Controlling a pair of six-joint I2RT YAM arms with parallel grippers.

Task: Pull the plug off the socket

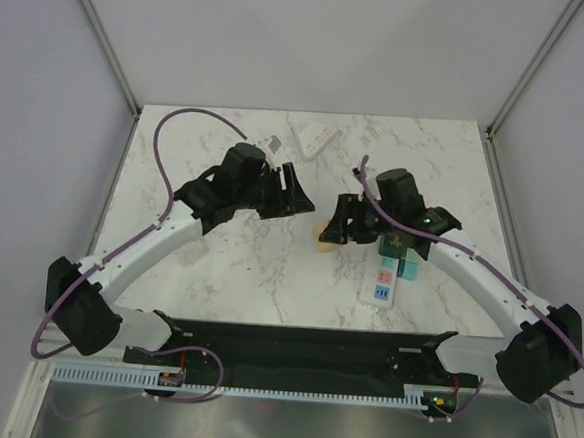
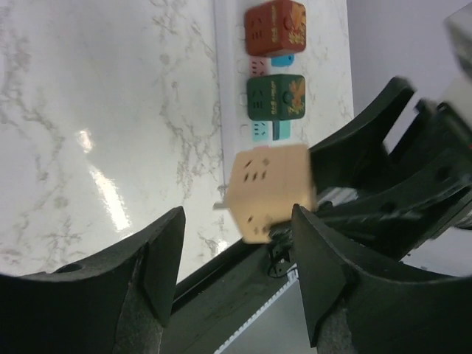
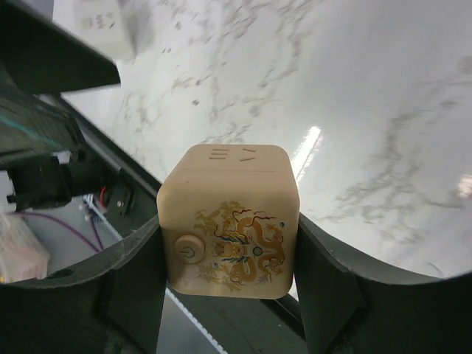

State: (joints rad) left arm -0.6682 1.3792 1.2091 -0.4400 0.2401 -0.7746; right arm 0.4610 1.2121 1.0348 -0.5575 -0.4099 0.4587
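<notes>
Right wrist view: the right gripper [image 3: 230, 265] pinches a beige cube plug [image 3: 228, 214] between its fingers, the dragon-printed button face toward the camera. Left wrist view shows the plug lifted off the white power strip [image 2: 230, 103], a prong jutting sideways, away from the fingers holding it. The left gripper [image 2: 240, 273] is spread, holding nothing.

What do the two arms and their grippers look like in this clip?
The left arm and right arm have white links with black joints and bases. A purple cable loops along each. The left gripper and right gripper are black, with broad, curved fingers. A green light glows near the right wrist.
</notes>
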